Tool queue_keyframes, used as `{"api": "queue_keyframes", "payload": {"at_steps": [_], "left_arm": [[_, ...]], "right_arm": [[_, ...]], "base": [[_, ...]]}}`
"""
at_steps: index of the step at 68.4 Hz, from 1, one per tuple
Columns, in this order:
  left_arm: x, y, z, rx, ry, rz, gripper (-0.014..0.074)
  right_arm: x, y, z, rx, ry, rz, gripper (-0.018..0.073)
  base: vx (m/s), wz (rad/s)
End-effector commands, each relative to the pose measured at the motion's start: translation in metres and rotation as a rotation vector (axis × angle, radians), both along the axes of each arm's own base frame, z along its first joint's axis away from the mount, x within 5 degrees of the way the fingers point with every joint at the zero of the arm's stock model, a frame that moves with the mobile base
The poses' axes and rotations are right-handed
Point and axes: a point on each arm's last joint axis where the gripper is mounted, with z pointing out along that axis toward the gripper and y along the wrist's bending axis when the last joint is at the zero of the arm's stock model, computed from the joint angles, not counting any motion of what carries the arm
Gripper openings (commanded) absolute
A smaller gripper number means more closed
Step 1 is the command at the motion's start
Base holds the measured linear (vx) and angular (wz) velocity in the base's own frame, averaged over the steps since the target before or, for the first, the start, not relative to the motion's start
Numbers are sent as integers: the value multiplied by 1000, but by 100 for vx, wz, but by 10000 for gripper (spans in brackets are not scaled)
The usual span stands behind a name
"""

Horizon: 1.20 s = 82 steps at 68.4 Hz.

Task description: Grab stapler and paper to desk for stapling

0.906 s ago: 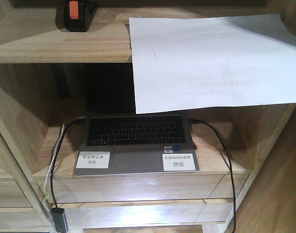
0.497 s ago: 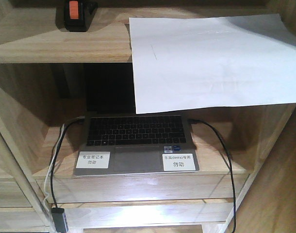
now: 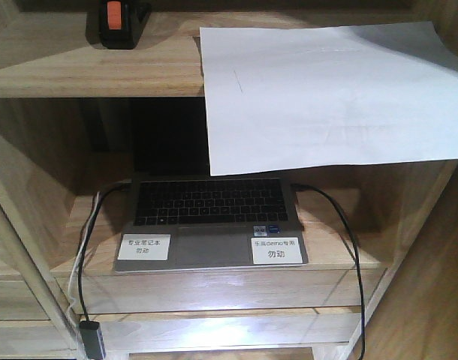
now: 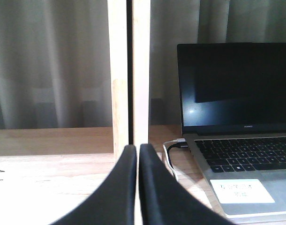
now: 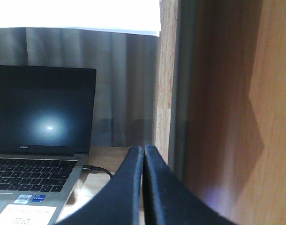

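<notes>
Stapler (image 3: pixel 118 22) and paper (image 3: pixel 326 94) on top shelf (image 3: pixel 79 67), arms empty

- Stapler: back left corner of top shelf, orange patch facing the front camera.
- Paper: lies flat on the right part of the same shelf, well apart from the stapler. Its front portion overhangs the front edge and hides the upper right of the laptop (image 3: pixel 210 225) screen.
- Laptop: open on the lower shelf, screen dark. Two white labels (image 3: pixel 143 247) on the palm rest, near its left and right corners. Black cable (image 3: pixel 349 247) runs from its right side down past the shelf's front edge.
- Left fingers (image 4: pixel 135 152): pressed together, nothing between them, pointed at a wooden upright (image 4: pixel 122 70) left of the laptop.
- Right fingers (image 5: pixel 141 154): pressed together, nothing held, low beside the laptop's right side, facing the right upright. White underside of paper shows along the top of this view.
</notes>
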Motion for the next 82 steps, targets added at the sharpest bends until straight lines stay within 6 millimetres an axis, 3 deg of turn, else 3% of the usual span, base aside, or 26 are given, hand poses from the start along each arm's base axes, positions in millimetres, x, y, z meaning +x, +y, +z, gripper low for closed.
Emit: {"api": "queue_keyframes", "payload": {"at_steps": [1, 18, 29, 40, 57, 66, 73, 82], "left_arm": [[-1, 0, 3, -7, -77, -1, -6], [-2, 0, 14, -47, -188, -1, -6], [-9, 1, 45, -50, -350, -2, -6], [-20, 1, 95, -39, -430, -3, -6], [-17, 0, 179, -28, -380, -6, -6], [-5, 0, 211, -26, -288, -7, -6], [8, -1, 218, -23, -154, -9, -6], [26, -1, 213, -23, -9, -10, -6]], "right_arm": [[0, 0, 0, -10, -62, -5, -10], [0, 0, 0, -10, -62, -5, -10], [0, 0, 0, -10, -62, -5, -10], [0, 0, 0, -10, -62, -5, -10], [0, 0, 0, -10, -62, -5, -10], [0, 0, 0, -10, -62, -5, -10], [0, 0, 0, -10, -62, -5, -10], [0, 0, 0, -10, -62, -5, -10]], "base": [[0, 0], [0, 0], [0, 0], [0, 0], [0, 0], [0, 0], [0, 0], [0, 0]]}}
